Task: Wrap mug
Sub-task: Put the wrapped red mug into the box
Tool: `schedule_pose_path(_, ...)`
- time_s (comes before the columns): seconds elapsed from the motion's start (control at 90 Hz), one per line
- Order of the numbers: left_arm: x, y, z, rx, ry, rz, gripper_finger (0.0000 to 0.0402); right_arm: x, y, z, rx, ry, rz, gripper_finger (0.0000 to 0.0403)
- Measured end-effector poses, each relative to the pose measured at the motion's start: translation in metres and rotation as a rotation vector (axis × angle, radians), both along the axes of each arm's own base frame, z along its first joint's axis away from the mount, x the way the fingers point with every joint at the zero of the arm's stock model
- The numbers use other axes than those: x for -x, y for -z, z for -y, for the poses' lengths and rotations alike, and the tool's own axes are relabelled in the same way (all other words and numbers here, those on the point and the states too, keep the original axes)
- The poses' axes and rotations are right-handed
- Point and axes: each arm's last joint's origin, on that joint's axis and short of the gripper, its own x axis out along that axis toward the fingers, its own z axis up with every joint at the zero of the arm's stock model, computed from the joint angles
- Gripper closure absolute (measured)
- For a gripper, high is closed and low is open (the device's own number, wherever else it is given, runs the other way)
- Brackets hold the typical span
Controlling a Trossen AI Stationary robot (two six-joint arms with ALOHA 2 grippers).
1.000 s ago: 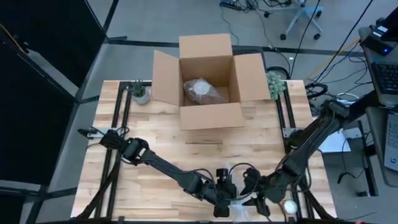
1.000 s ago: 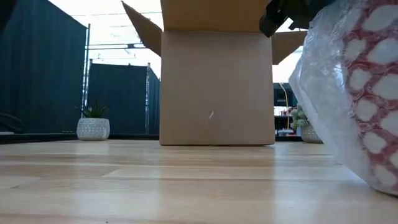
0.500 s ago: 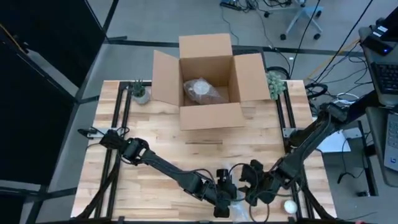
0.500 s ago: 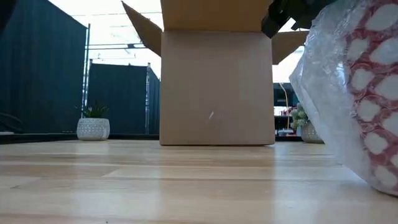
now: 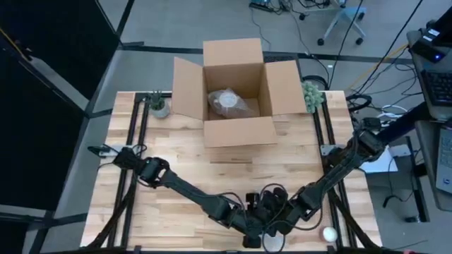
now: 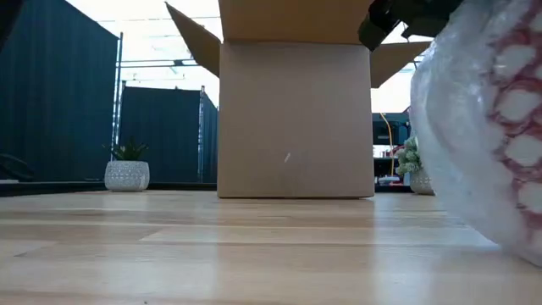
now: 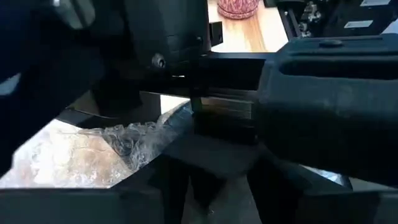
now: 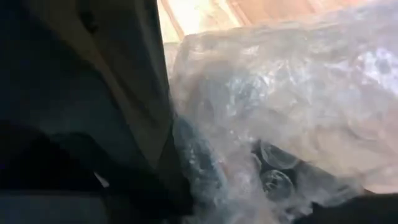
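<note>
While both dark grippers crowd one bubble-wrapped red-patterned mug [image 6: 495, 135] at the near table edge:
left gripper [image 5: 256, 224] and right gripper [image 5: 277, 220] touching wrap, finger state can't tell; one open cardboard box [image 5: 236, 92], two small potted plants [image 5: 159, 104].

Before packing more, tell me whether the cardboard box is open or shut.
Open: the cardboard box has its flaps spread outward, and a wrapped bundle lies inside.

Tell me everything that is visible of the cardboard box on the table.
The cardboard box is plain brown and stands upright at the far middle of the wooden table, with its four top flaps folded outward, so it is open. Inside lies a bundle in clear bubble wrap. In the low view its front wall is smooth, with one small mark. A small potted plant stands to each side of it. Neither arm touches it.
</note>
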Motion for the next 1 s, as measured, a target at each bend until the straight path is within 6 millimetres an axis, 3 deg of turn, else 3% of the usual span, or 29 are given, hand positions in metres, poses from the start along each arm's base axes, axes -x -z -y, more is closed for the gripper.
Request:
schedule_pose_path(0.189, 0.016, -0.028, 0.001, -0.021, 0.03, -0.022, 0.0261, 0.001, 0.003, 0.001, -0.003, -0.02, -0.025, 0.0246)
schedule_pose_path(0.411, 0.038, -0.067, 0.005, -0.051, 0.023, 0.002, 0.0261, 0.003, 0.005, 0.002, 0.025, -0.058, -0.045, 0.0347)
schedule_pose_path(0.644, 0.061, -0.089, 0.009, -0.101, 0.008, -0.011, 0.0261, 0.004, 0.001, -0.001, 0.033, -0.11, -0.016, 0.0349)
schedule_pose_path(0.822, 0.086, -0.108, 0.008, -0.169, -0.049, -0.045, 0.0261, 0.016, -0.026, 0.0, 0.037, -0.219, 0.046, 0.035)
schedule_pose_path(1.0, 0.123, -0.138, 0.008, -0.223, -0.08, -0.061, 0.0261, 0.027, -0.091, -0.009, 0.023, -0.403, 0.268, 0.0353)
